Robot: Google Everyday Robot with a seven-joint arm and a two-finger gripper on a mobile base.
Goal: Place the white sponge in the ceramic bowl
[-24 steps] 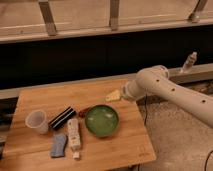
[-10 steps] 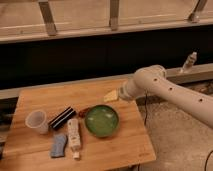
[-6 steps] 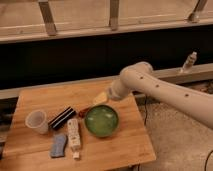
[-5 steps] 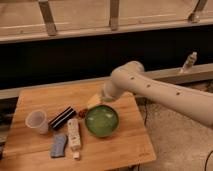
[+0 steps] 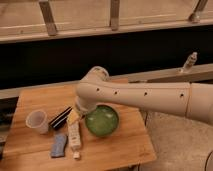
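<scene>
Compared with the earlier frames, the arm [image 5: 145, 96] has swung from the right rear of the table [image 5: 117, 150] across to its left half. The gripper [image 5: 74, 116], which previously hung behind and to the right of the ceramic bowl [image 5: 102, 121], now sits just beside the bowl's left rim, over the upper end of the white bar [image 5: 74, 138]. The objects on the table have not shifted. Its jaws are spread, and nothing can be seen between the yellowish fingertips. The white sponge [image 5: 59, 145] lies flat on the table at front left. It is beside the lower part of the white bar and in front of the cup [image 5: 37, 121], apart from the gripper and outside the bowl. Counted items: one bowl, one sponge, one cup, one white bar, one black block [image 5: 61, 118], one small pale piece [image 5: 76, 155] at the bar's near end, one arm and one gripper. The bowl is round, shallow and glossy green. The sponge is a soft-looking, pale bluish-grey rectangle with slightly uneven edges. The cup is translucent white and tapered. The bar is long, narrow and rigid, and the block is dark and oblong, lying at a slant. The table is a light wooden board, and the arm is a smooth cream-coloured tube dotted with small dark holes.
</scene>
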